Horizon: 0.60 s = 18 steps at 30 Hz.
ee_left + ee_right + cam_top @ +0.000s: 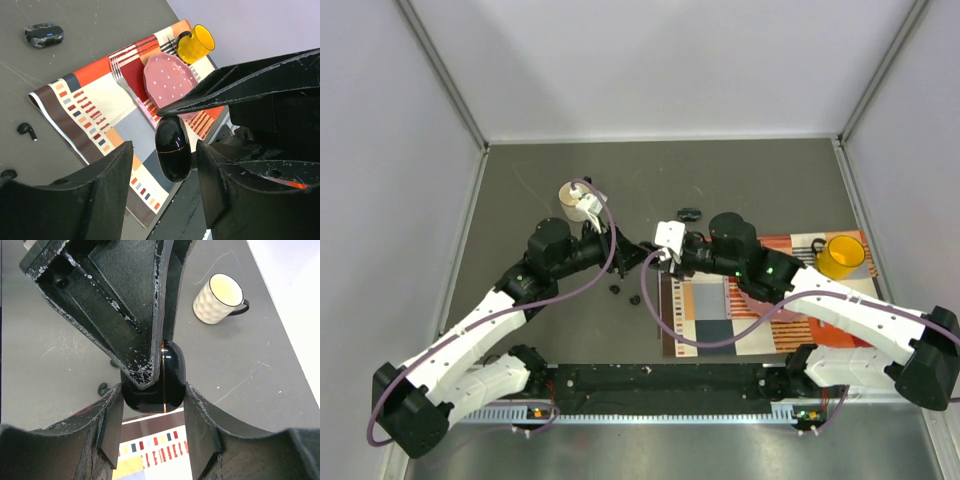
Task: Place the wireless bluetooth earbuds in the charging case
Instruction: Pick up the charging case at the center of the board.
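Observation:
A glossy black oval charging case [172, 147] with a thin gold seam hangs above the table between both arms, its lid closed. My right gripper [152, 390] is shut on the charging case [170, 382], one finger on each side. My left gripper [165, 150] is open around the same case, with a clear gap on its left side. The two grippers meet tip to tip in the top view, left gripper [632, 258] and right gripper [662, 257]. Two tiny black earbuds [615, 289] [635, 299] lie on the grey table just below; both show in the left wrist view [27, 130]. No other earbuds show.
A second black case [690, 212] lies behind the grippers. A cream mug [578, 200] stands at the back left. A patterned placemat [705, 320] on the right carries a pink plate [167, 80], a fork [122, 82] and a yellow mug [840, 255].

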Available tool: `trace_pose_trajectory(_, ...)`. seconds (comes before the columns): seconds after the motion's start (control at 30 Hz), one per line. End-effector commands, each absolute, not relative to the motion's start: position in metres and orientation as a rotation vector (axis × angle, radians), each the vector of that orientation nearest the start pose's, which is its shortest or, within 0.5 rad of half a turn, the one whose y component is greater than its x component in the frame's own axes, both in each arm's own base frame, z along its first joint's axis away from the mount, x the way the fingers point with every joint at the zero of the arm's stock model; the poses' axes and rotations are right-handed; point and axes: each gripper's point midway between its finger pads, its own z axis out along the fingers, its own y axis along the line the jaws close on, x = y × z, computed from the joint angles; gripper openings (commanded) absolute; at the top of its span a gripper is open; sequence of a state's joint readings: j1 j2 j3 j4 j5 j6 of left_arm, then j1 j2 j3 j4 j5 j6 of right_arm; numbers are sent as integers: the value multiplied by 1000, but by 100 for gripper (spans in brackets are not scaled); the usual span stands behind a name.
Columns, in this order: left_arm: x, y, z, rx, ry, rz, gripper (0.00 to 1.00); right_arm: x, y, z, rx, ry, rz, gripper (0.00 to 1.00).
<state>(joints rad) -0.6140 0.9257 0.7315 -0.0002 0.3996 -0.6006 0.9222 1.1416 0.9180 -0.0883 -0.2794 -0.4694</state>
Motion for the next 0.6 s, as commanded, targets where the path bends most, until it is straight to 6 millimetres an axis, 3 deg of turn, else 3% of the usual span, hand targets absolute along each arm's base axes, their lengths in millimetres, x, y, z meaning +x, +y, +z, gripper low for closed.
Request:
trace_pose_trajectory(0.0,219,-268,291,350,1785,-1222,56,210,337,282,-1314,1236,569,0)
trace_pose_trajectory(0.37,216,-269,288,346,1808,-1237,61,215,335,278,-1313,1226,477,0)
trace_pose_trajectory(0.57,214,-269,285,347,1823,-1237,48,214,334,275,-1320,1223,455,0)
